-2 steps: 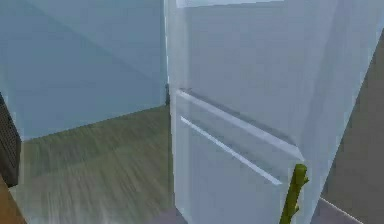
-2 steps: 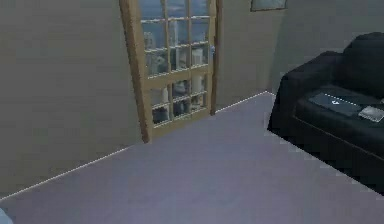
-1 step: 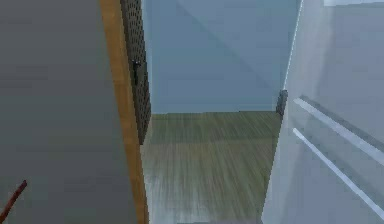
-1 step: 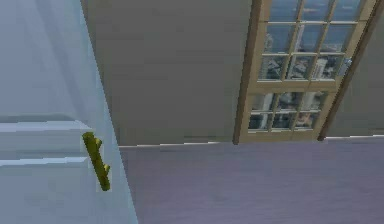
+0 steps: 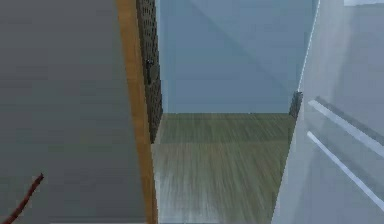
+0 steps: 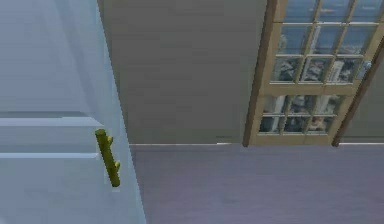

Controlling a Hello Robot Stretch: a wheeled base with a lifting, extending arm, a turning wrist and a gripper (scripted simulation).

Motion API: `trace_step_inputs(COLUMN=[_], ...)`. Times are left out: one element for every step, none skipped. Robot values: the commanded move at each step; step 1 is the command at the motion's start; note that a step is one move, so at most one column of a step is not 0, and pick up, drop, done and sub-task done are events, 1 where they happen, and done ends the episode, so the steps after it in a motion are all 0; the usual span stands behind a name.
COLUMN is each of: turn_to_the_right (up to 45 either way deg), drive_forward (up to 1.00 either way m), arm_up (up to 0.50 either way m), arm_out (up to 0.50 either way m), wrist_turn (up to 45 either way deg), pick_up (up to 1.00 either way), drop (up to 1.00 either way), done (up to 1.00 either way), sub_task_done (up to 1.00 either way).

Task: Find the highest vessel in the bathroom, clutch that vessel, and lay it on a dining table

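1. Forward view, left: a flat grey wall panel (image 5: 60, 100) is bordered by an orange wooden upright edge (image 5: 138, 110). A thin dark-red curved strip (image 5: 30, 200) crosses its lower corner.
2. Forward view, centre: a plain pale blue wall (image 5: 230, 50) stands beyond a green-brown wooden plank floor (image 5: 220, 160).
3. Forward view, right: a white panelled door (image 5: 345, 130).
4. Arm side view, left: a pale blue panelled door (image 6: 50, 80) carries a yellow-green lever handle (image 6: 107, 158).
5. Arm side view, centre to right: a grey-beige wall (image 6: 185, 70), then a wooden-framed glazed door (image 6: 315, 70) above a grey-violet floor (image 6: 260, 185).
6. Hand state: cannot tell. Vessel location: cannot tell.
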Motion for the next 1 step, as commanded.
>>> trace_step_inputs(turn_to_the_right=[0.0], drive_forward=[0.70], arm_up=[0.00], arm_out=[0.00], wrist_turn=[0.0], pick_up=[0.00], drop=[0.00], done=[0.00], sub_task_done=[0.00])
